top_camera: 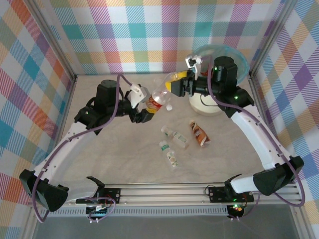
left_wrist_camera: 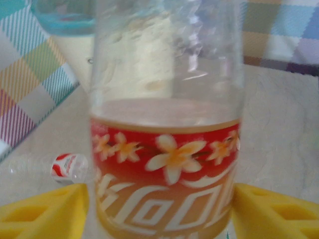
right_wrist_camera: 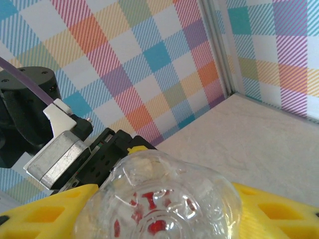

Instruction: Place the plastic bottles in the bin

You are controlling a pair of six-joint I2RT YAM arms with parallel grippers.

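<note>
A clear plastic bottle (top_camera: 158,95) with a red flowered label hangs in the air between both arms, left of the bin (top_camera: 205,103). My left gripper (top_camera: 148,106) is shut on its labelled part (left_wrist_camera: 164,149), with a yellow finger on either side. My right gripper (top_camera: 175,82) is shut on the bottle's base end (right_wrist_camera: 159,199). The bin is cream-white with a light blue liner (top_camera: 234,55) and stands at the back right, behind my right gripper. Four more bottles lie on the table: one with a brown label (top_camera: 199,133), a clear one (top_camera: 175,137), one with a green label (top_camera: 169,153) and one with a red-and-white label.
The white cap (top_camera: 169,107) of the bottle with the red-and-white label shows below the held bottle. Checked walls (top_camera: 35,74) enclose the table on three sides. The bin's wall (left_wrist_camera: 75,55) rises close behind the bottle.
</note>
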